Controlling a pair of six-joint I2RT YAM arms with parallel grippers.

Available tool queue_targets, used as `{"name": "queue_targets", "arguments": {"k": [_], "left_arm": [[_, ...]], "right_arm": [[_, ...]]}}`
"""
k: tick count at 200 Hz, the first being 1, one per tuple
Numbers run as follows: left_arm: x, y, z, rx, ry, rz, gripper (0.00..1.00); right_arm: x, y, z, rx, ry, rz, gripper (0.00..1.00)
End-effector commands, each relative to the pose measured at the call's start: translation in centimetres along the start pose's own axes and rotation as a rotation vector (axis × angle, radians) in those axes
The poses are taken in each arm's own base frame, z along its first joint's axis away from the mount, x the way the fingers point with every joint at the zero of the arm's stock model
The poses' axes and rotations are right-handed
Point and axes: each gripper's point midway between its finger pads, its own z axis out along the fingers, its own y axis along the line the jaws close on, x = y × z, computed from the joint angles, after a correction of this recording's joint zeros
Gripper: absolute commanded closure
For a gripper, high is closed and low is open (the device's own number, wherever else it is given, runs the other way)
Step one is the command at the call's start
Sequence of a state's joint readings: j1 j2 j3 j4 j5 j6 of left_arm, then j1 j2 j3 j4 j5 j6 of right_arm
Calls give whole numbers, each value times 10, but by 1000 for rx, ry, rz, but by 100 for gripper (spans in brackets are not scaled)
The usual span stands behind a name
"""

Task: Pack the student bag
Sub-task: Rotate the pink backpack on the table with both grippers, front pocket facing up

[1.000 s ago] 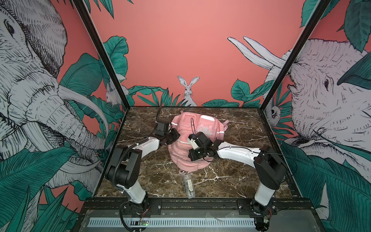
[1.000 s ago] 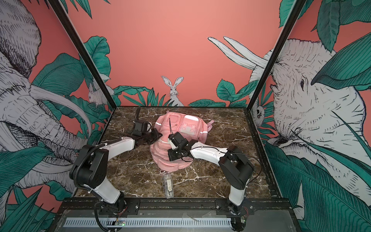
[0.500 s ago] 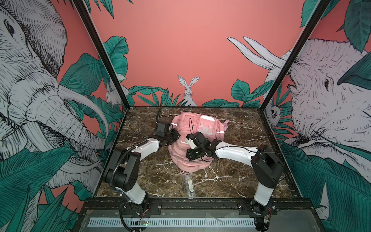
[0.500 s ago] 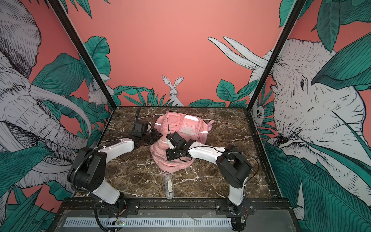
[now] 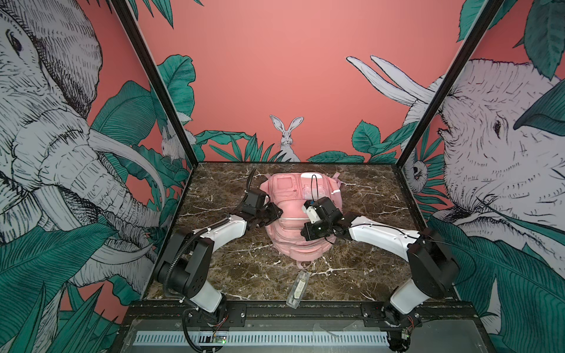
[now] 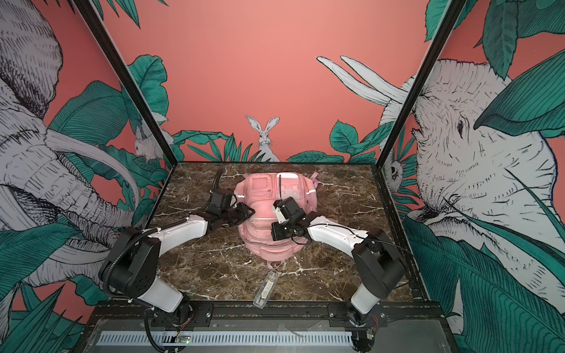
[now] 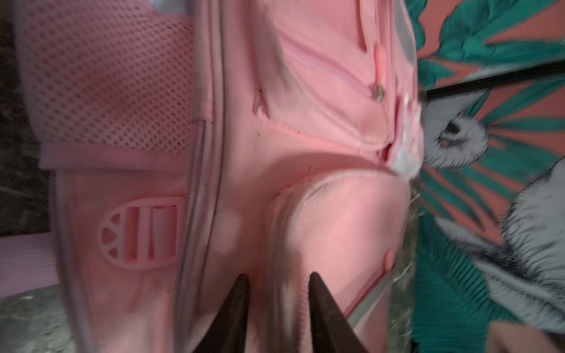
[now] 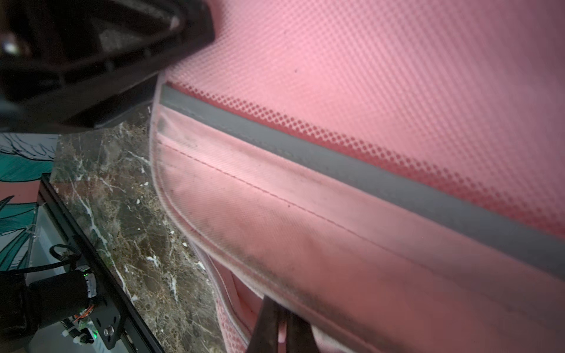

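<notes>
The pink student bag lies flat in the middle of the marble table, front pockets up. My left gripper is at the bag's left side. In the left wrist view its jaws stand open, with a ridge of the bag's pink fabric running between the fingertips. My right gripper reaches over the bag's right half. In the right wrist view it is shut on a thin pink bit at the bag's edge, under a flap with a grey strip.
A clear plastic case lies near the table's front edge, just in front of the bag. Black frame posts and printed walls close in the table on three sides. A black rail runs along the front.
My left gripper's jaws have opened beside the bag's left side. The right arm has shifted slightly to the right over the bag and stays shut.
</notes>
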State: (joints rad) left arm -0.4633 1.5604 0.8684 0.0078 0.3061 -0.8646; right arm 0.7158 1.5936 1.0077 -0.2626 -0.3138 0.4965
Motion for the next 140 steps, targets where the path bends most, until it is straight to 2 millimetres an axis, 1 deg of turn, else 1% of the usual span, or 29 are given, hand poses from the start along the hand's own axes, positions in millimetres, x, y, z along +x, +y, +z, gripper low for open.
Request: {"name": "queue_targets", "arguments": {"k": [1, 22, 36, 51, 80, 92, 120, 140], "left_arm": [[0, -6, -15, -20, 9, 83, 51], [-8, -6, -20, -75, 10, 167, 46], [-14, -15, -21, -80, 28, 233, 43], [-19, -21, -19, -99, 68, 288, 42], [-28, -31, -7, -108, 122, 370, 40], [-29, -32, -2, -113, 151, 385, 40], [-37, -42, 7, -86, 155, 420, 42], [-38, -47, 12, -66, 176, 433, 42]], "right_arm": [[-2, -9, -14, 30, -26, -13, 100], [3, -13, -17, 48, -13, -16, 100], [6, -17, -20, 64, -13, -16, 100], [7, -20, -23, 69, -18, -7, 100], [11, -27, -25, 79, -14, 1, 100], [12, -31, -27, 88, -10, 5, 100], [13, -39, -34, 101, -17, 14, 100], [14, -46, -39, 109, -26, 25, 100]]}}
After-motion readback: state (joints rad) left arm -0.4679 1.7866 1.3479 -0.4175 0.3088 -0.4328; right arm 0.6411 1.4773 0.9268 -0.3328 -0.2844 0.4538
